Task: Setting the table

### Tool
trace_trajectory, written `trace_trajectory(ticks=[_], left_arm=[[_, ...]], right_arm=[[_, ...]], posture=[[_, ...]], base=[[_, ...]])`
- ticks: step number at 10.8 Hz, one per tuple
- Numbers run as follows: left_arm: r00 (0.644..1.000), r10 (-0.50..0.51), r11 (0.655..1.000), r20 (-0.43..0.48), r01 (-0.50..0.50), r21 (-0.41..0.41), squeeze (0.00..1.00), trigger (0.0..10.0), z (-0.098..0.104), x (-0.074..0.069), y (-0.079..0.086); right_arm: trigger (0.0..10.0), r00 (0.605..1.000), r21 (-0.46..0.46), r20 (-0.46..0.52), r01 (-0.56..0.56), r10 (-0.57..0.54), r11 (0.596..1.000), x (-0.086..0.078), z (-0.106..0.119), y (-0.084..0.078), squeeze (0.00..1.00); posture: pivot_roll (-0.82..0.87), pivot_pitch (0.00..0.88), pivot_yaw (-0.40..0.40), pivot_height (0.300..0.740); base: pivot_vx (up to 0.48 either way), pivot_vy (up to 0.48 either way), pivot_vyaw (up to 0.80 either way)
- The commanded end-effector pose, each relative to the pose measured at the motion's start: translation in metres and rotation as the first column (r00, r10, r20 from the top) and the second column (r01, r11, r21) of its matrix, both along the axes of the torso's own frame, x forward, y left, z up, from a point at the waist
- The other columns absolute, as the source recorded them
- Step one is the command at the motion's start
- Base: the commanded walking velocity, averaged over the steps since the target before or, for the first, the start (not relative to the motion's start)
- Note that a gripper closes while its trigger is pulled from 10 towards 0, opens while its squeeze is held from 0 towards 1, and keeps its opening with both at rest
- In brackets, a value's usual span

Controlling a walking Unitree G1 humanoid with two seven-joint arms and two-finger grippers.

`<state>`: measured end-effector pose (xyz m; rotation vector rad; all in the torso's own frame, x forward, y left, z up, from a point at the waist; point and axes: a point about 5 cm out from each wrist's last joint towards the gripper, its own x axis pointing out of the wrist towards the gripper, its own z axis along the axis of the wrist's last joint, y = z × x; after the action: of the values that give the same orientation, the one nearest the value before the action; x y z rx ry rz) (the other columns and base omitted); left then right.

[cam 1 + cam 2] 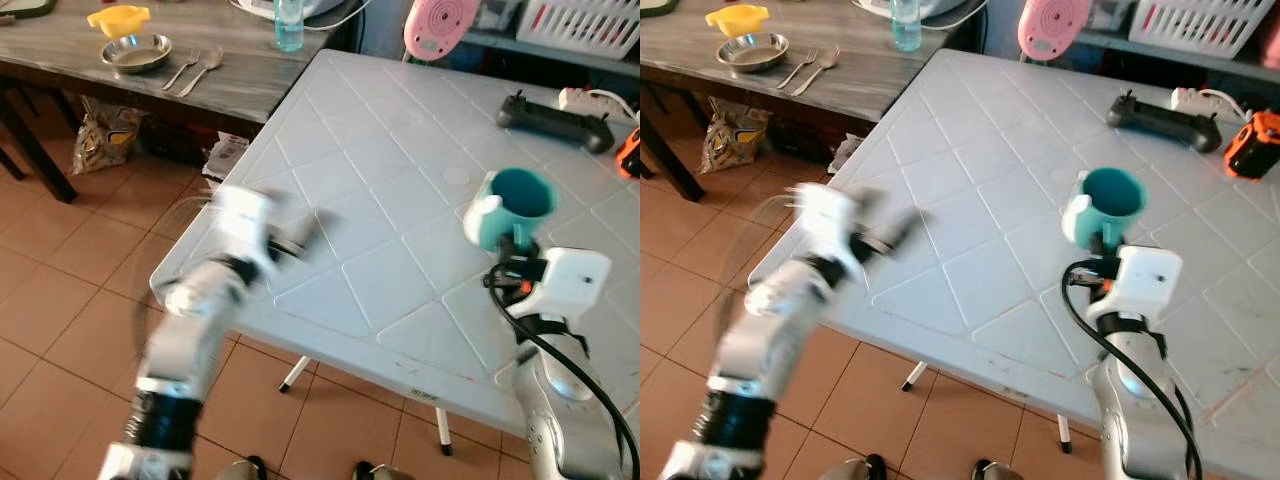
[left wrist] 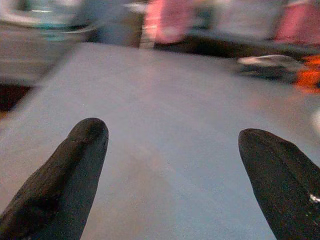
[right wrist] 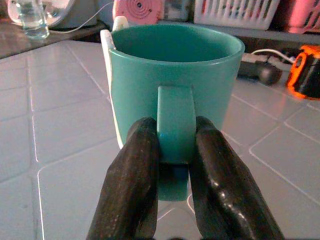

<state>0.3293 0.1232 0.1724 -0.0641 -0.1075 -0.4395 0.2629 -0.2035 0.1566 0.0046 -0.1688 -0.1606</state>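
Observation:
A teal mug [image 1: 512, 204] with a white patch on its side is held above the white folding table [image 1: 400, 160]. My right gripper [image 3: 170, 150] is shut on the mug's handle [image 3: 175, 122]. My left gripper [image 1: 300, 238] is blurred over the table's left edge, and its two black fingers [image 2: 75, 170] stand wide apart with nothing between them. On the wooden table [image 1: 60, 45] at the back left lie a steel bowl [image 1: 135, 52], a fork [image 1: 183, 68], a spoon [image 1: 204, 68] and a yellow funnel-like piece [image 1: 118, 18].
A black controller [image 1: 555, 122], an orange device [image 1: 1252, 145] and a power strip [image 1: 595, 100] lie at the white table's far right. A pink round object [image 1: 440, 25], a water bottle [image 1: 289, 24] and a white basket [image 1: 580, 22] stand behind. Tiled floor spreads to the left.

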Motion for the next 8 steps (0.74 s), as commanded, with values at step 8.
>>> trace_trajectory(ticks=[8], left_arm=[[0.986, 0.165, 0.986, -0.033, -0.165, 0.026, 0.0, 10.0, -0.009, 0.016, 0.016]], right_arm=[[10.0, 0.996, -0.002, 0.014, 0.084, -0.084, 0.996, -0.015, 0.01, -0.003, 0.0]], posture=[[0.12, 0.106, -0.03, 0.74]], base=[[0.0, 0.115, -0.28]])
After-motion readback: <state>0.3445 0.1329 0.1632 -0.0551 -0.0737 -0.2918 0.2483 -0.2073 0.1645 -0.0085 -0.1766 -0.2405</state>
